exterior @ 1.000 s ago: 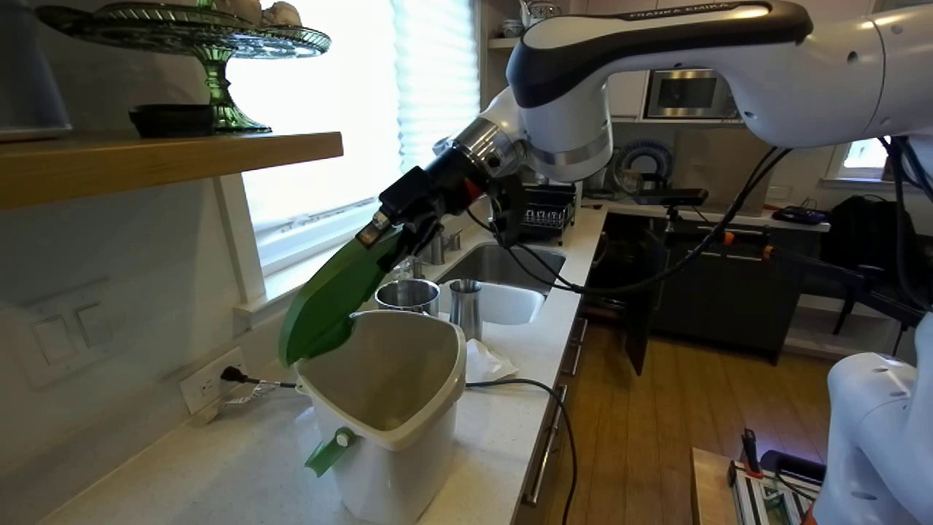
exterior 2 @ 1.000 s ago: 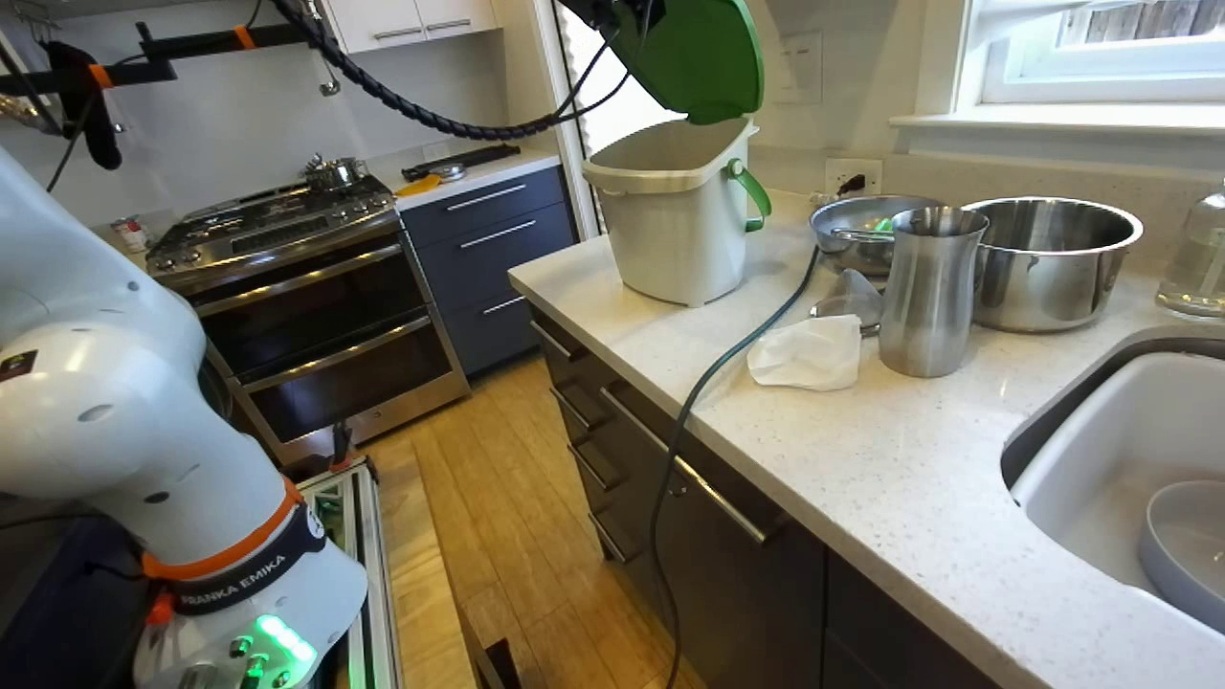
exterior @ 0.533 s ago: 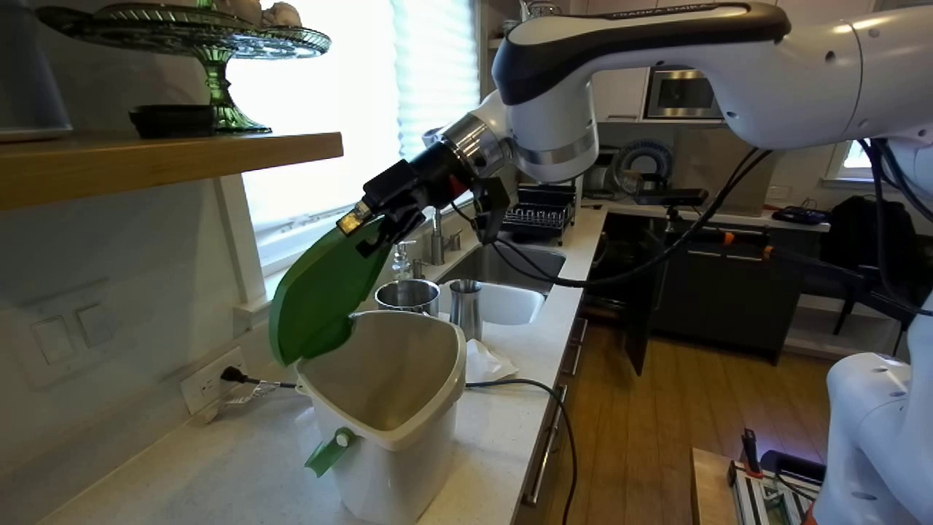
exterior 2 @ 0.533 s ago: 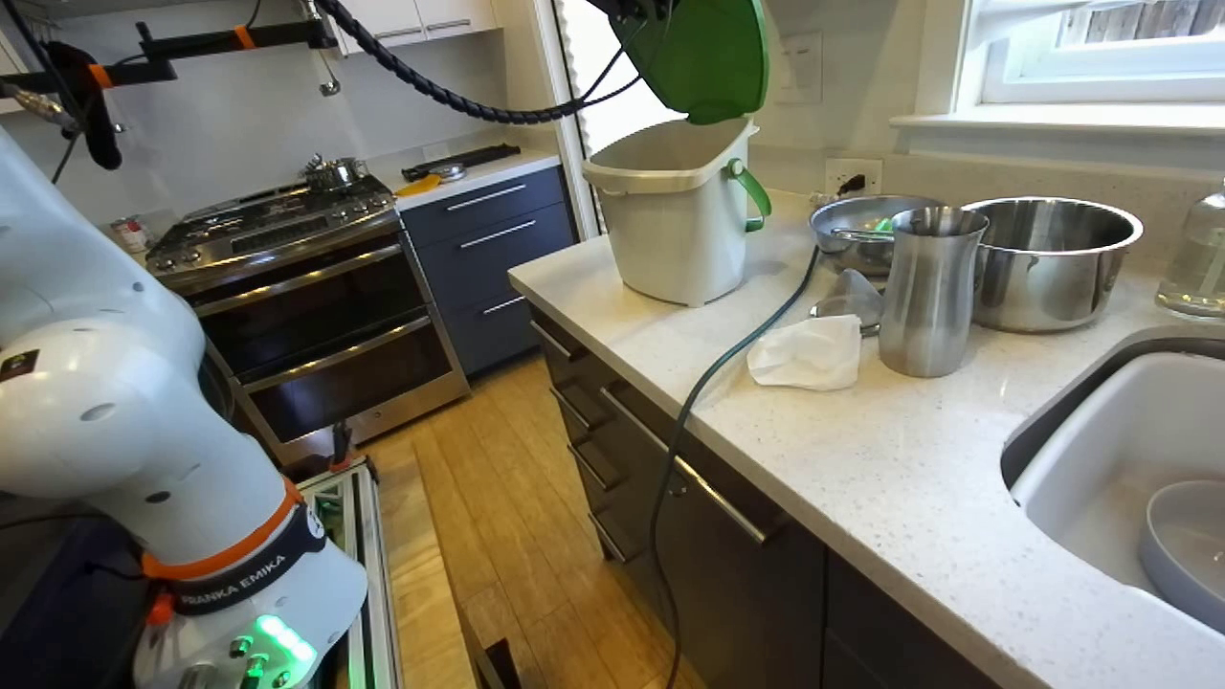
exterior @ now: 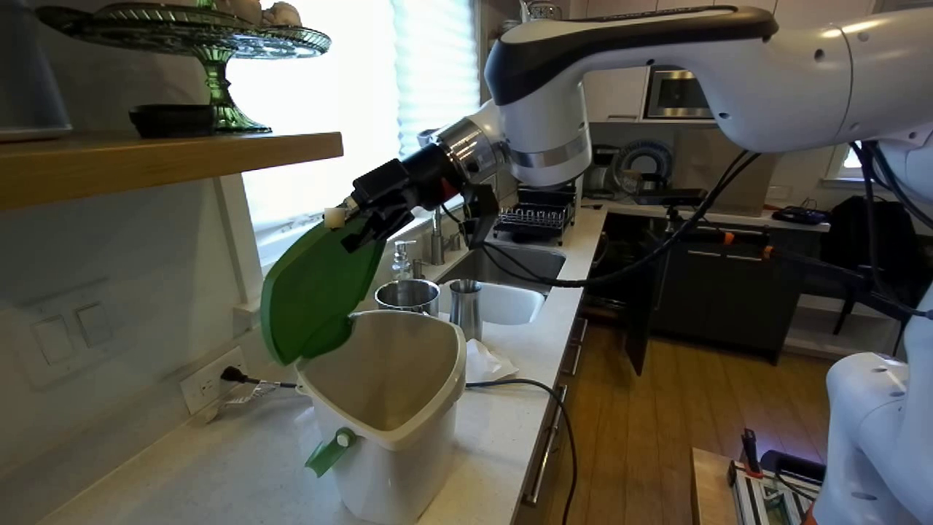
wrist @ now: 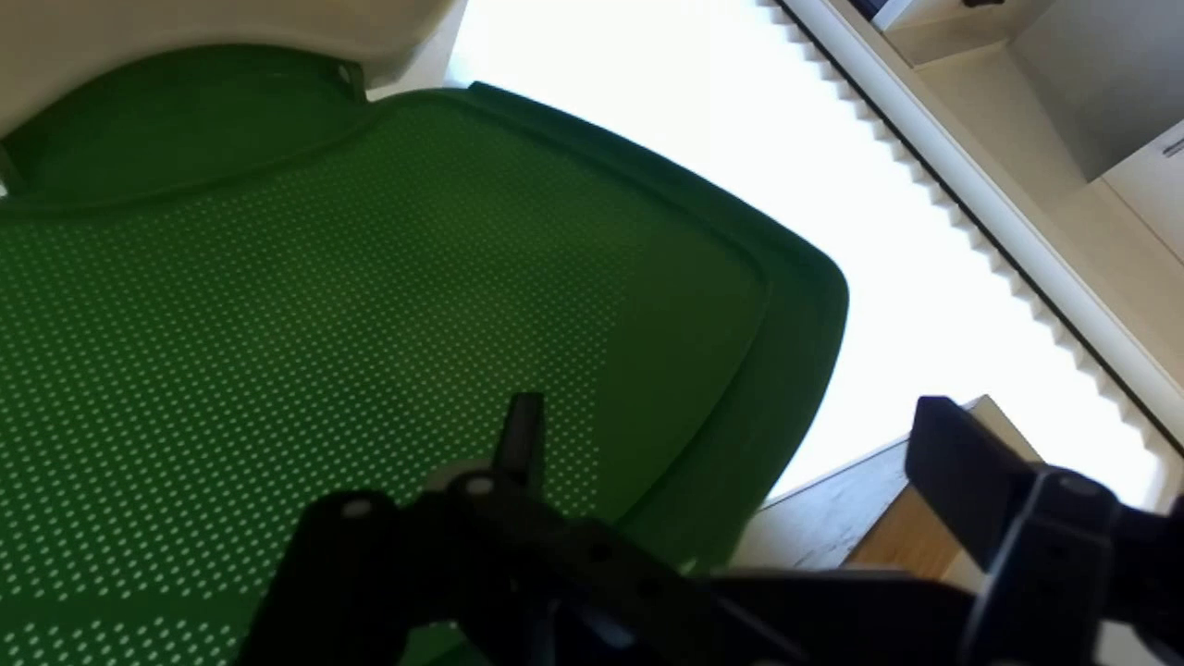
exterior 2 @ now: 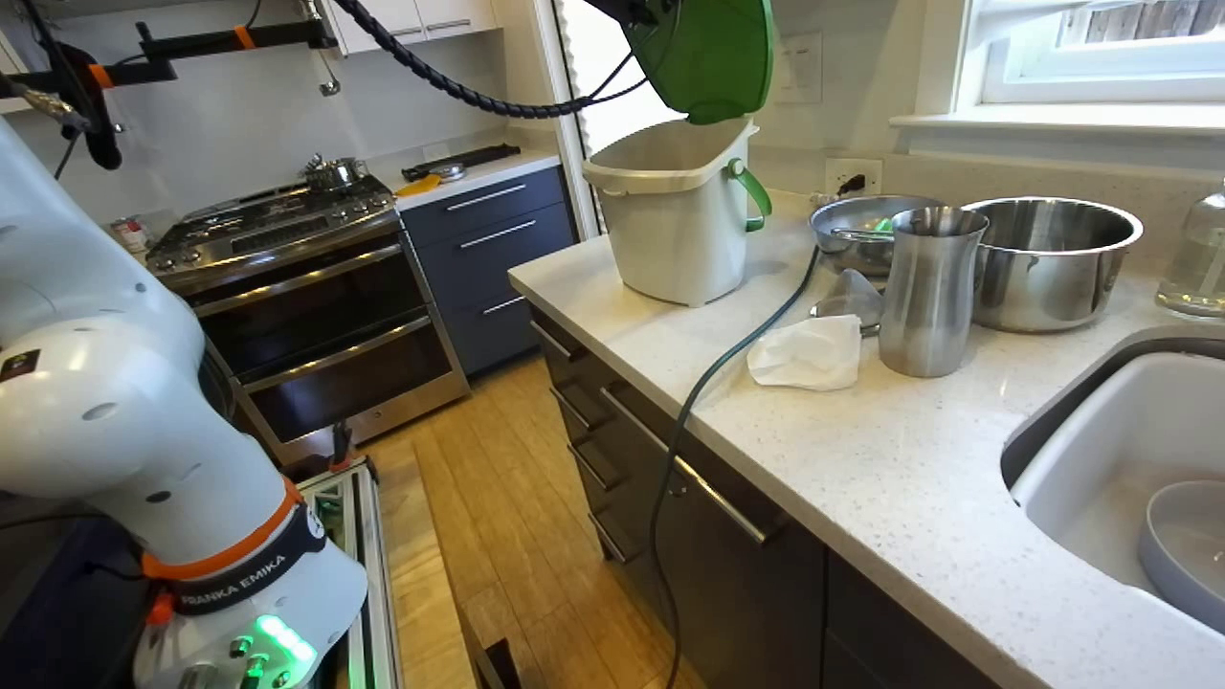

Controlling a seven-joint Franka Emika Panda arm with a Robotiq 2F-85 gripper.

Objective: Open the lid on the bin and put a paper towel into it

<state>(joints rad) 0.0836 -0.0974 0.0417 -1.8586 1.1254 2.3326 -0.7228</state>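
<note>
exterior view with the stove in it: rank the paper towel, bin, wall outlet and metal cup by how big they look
Largest to smallest:
1. bin
2. metal cup
3. paper towel
4. wall outlet
Apparent size only: the metal cup stands nearer the camera than the bin.

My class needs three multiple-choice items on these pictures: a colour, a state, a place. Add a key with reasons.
1. What colour is the lid of the bin on the counter? A blue; B green; C orange.
2. How is that lid? A tilted up; B shut flat; C taken away.
3. Where is the paper towel? A in the bin; B in the sink; C on the counter.

1 B: the wrist view shows its green surface.
2 A: both exterior views show the bin's mouth uncovered.
3 C: an exterior view shows it near the tall metal vessel.
</note>
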